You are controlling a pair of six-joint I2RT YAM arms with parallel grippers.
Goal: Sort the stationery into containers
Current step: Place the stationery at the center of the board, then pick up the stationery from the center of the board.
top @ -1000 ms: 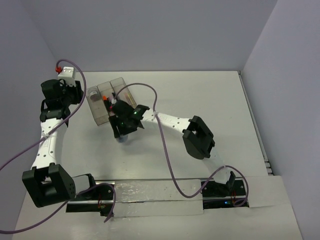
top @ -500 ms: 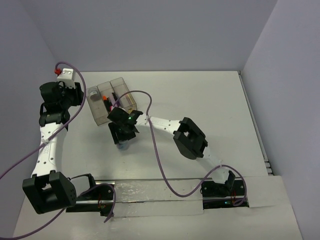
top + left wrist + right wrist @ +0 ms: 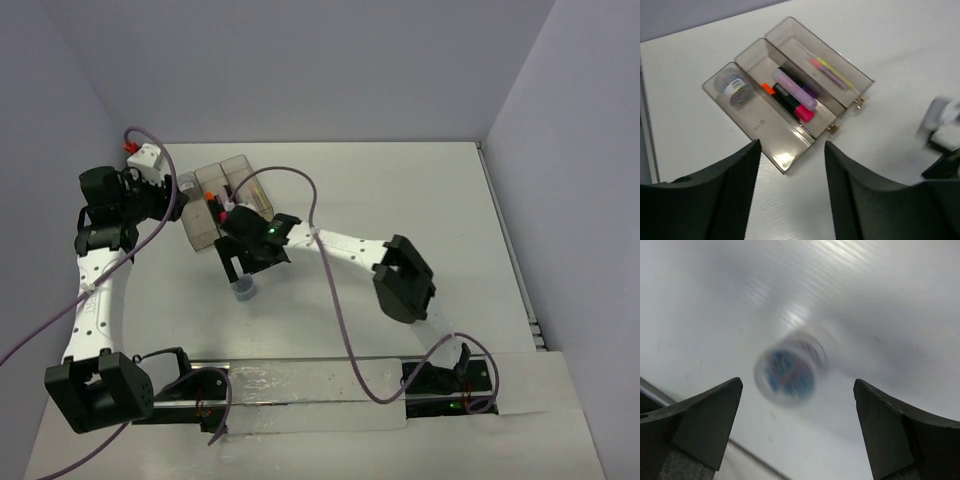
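This is looking like a robotics lab test cell. Plain pale lilac-grey walls [image 3: 300, 60] are closing in a flat white table [image 3: 420, 190] on three sides. A white-and-black jointed robot arm [image 3: 92, 300] and its twin [image 3: 350, 247] are standing bolted to a shiny metal rail [image 3: 300, 383], with loose purple cables [image 3: 341, 335] trailing.

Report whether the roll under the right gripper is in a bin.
Out: the roll lies on the table, apart from the bins.
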